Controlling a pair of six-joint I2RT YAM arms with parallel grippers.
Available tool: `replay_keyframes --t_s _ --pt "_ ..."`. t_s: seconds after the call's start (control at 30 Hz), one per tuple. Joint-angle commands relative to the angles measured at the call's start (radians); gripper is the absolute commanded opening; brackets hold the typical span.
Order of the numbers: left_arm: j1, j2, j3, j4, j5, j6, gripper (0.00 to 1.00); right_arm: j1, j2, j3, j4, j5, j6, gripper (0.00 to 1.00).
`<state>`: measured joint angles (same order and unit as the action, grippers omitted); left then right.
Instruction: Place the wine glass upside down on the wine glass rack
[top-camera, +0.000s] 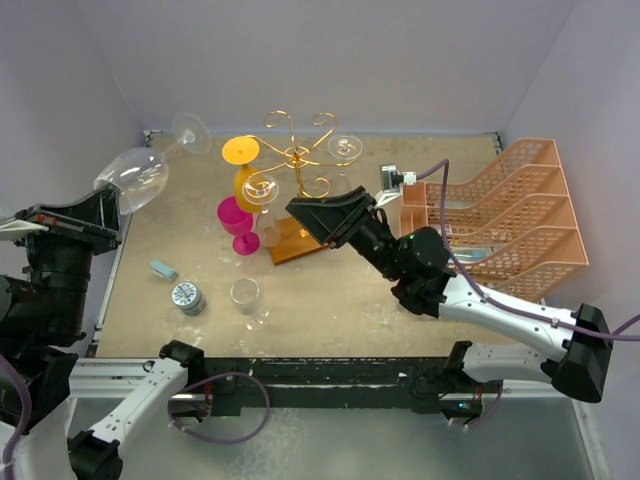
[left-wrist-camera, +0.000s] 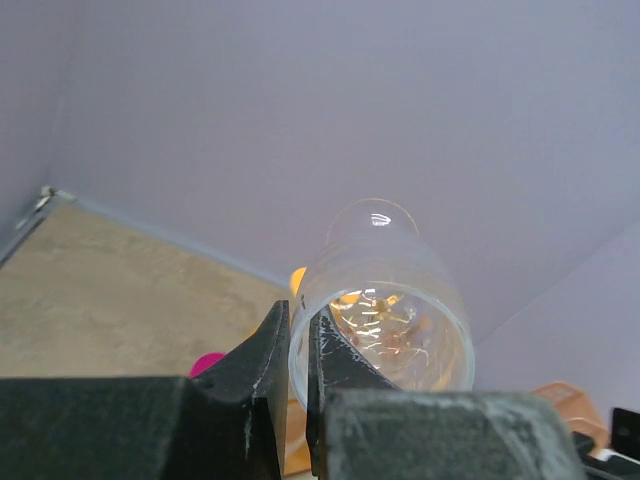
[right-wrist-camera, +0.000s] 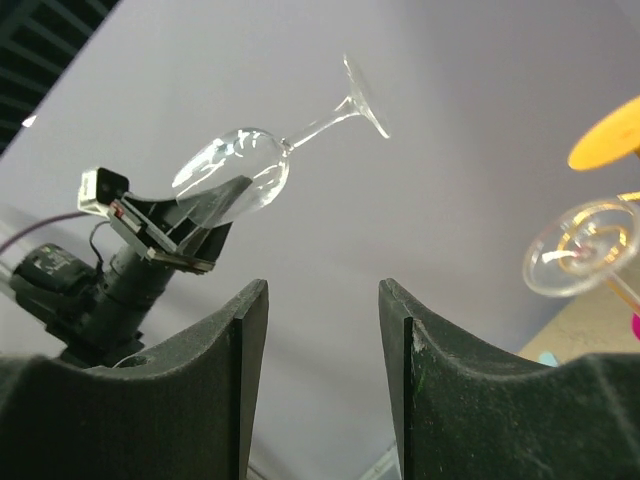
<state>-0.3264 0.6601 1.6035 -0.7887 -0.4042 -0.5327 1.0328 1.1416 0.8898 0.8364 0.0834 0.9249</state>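
My left gripper (top-camera: 117, 202) is raised at the far left and shut on the rim of a clear wine glass (top-camera: 138, 176). The glass lies tilted, its foot (top-camera: 191, 131) pointing up and right. In the left wrist view the fingers (left-wrist-camera: 262, 352) pinch the glass wall (left-wrist-camera: 385, 300). The gold wire rack (top-camera: 297, 156) stands mid-table on a brown wooden base (top-camera: 287, 246), with clear glasses (top-camera: 345, 148) and an orange glass (top-camera: 241, 152) hanging on it. My right gripper (top-camera: 318, 212) is open and empty, raised high near the rack. The right wrist view shows the open gripper (right-wrist-camera: 322, 330) facing the held glass (right-wrist-camera: 235, 170).
A magenta glass (top-camera: 235, 219) stands left of the rack base. A small clear glass (top-camera: 245, 296), a round tin (top-camera: 187, 297) and a blue object (top-camera: 163, 269) lie at front left. A salmon-pink tiered organizer (top-camera: 515, 215) fills the right side.
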Motion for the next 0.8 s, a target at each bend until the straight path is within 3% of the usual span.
replay_keyframes --t_s 0.0,0.17,0.43,0.77 --pt "0.006 0.012 -0.017 0.286 0.162 -0.074 0.00 -0.002 0.030 0.078 0.205 -0.018 0.049 0.51" --pt "0.007 0.031 -0.101 0.479 0.299 -0.176 0.00 0.000 0.088 0.117 0.335 0.002 0.139 0.54" --pt "0.007 0.100 -0.204 0.680 0.447 -0.240 0.00 0.000 0.136 0.177 0.341 0.133 0.344 0.57" --pt "0.006 0.136 -0.305 0.853 0.541 -0.329 0.00 0.000 0.232 0.297 0.280 0.226 0.414 0.56"
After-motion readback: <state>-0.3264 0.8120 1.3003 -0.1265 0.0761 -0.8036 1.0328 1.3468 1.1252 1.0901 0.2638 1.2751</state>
